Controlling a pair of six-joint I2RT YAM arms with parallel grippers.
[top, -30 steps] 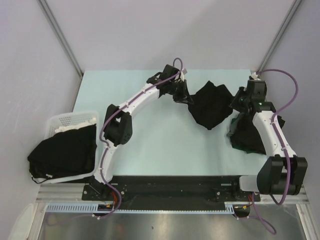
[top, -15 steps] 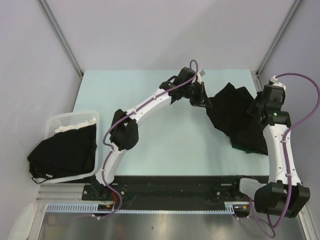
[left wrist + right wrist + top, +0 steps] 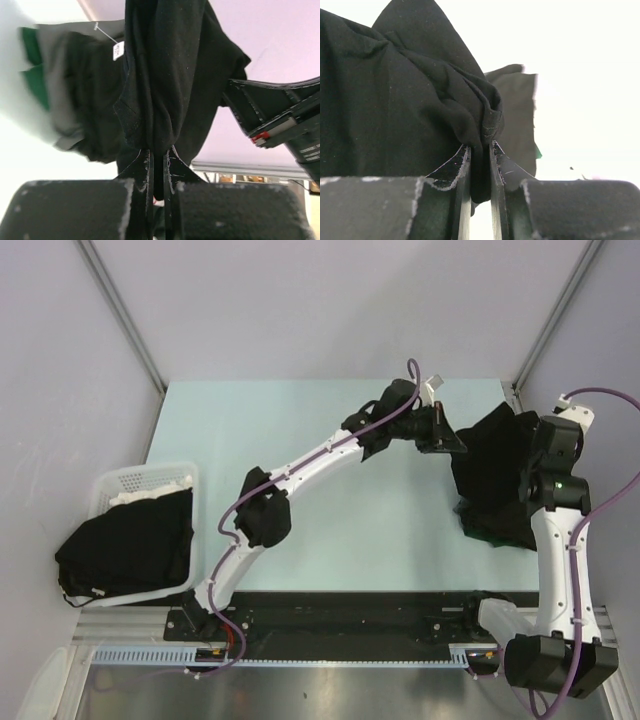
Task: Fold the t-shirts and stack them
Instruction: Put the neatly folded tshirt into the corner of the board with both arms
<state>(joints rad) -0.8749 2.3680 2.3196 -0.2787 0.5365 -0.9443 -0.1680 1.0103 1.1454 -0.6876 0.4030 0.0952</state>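
Jaws on both arms are clamped on one black t-shirt (image 3: 495, 455); from the top it's spread between them at the desk's (image 3: 300, 420) far right. Left wrist cam: left jaws pinch a bunched fold. Right wrist cam: right jaws, same deal.

Top view looks down from behind; both wrist views closely face one t-shirt (image 3: 165, 75).

A white slotted basket (image 3: 122, 480) sits at the left edge of the pale green table (image 3: 260, 420).
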